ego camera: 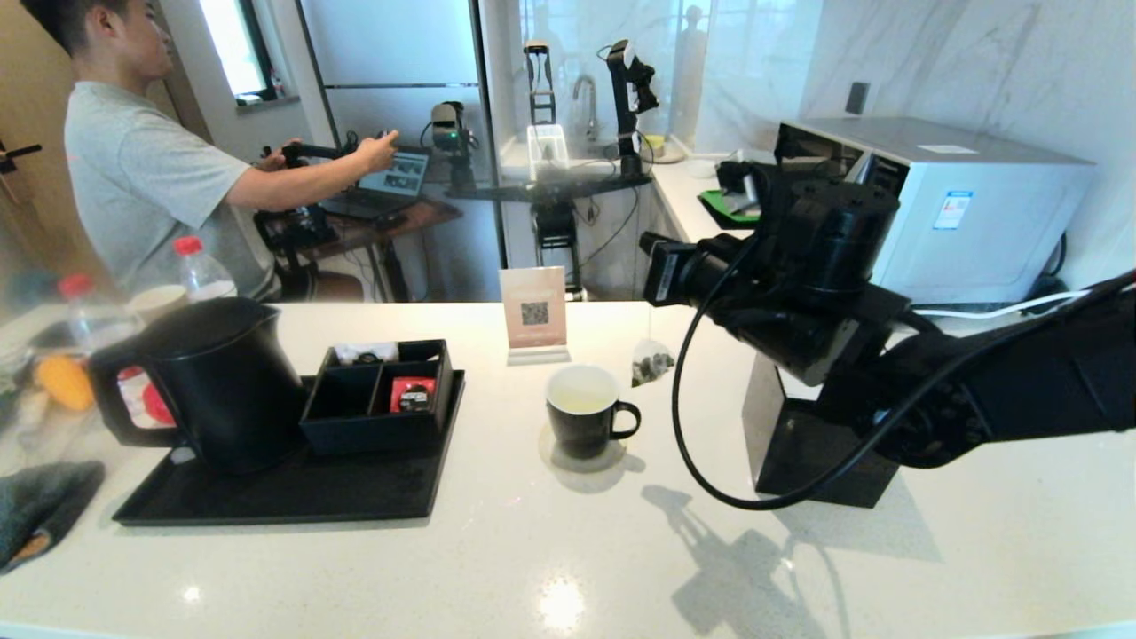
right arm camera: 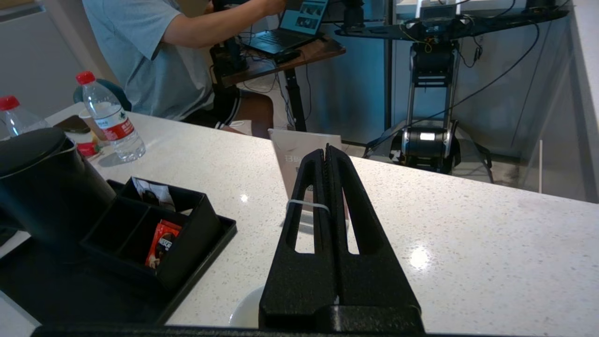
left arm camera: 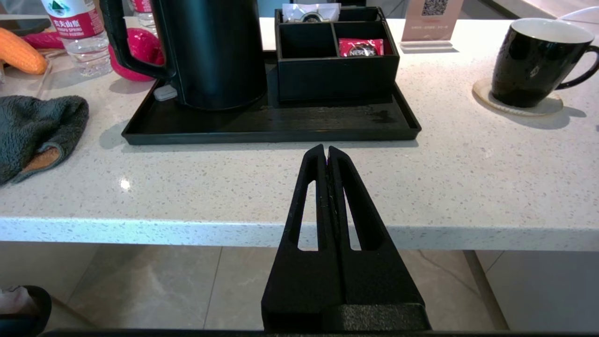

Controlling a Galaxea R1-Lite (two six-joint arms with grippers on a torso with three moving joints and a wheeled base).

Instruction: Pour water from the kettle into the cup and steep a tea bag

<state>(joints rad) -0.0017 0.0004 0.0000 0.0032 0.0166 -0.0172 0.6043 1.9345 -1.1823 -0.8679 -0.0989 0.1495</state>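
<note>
The matte black kettle [ego camera: 213, 382] [left arm camera: 213, 51] stands on the left of a black tray [ego camera: 266, 497], handle to the left. To its right the black cup [ego camera: 586, 413] [left arm camera: 533, 65] sits on a round coaster. I can see into its white inside, so I can make out the water. My right gripper [ego camera: 655, 271] [right arm camera: 326, 150] hovers above and just right of the cup, shut on the pale string [right arm camera: 306, 204]. The tea bag [ego camera: 652, 362] dangles from it beside the cup's rim. My left gripper [left arm camera: 326, 150] is shut and empty, off the counter's front edge.
A black organiser box [ego camera: 382, 390] with a red sachet [ego camera: 413, 393] shares the tray. A QR sign [ego camera: 533, 312] stands behind the cup and a black tissue box [ego camera: 821, 444] sits under my right arm. Bottles and a grey cloth [ego camera: 44, 506] lie at the far left.
</note>
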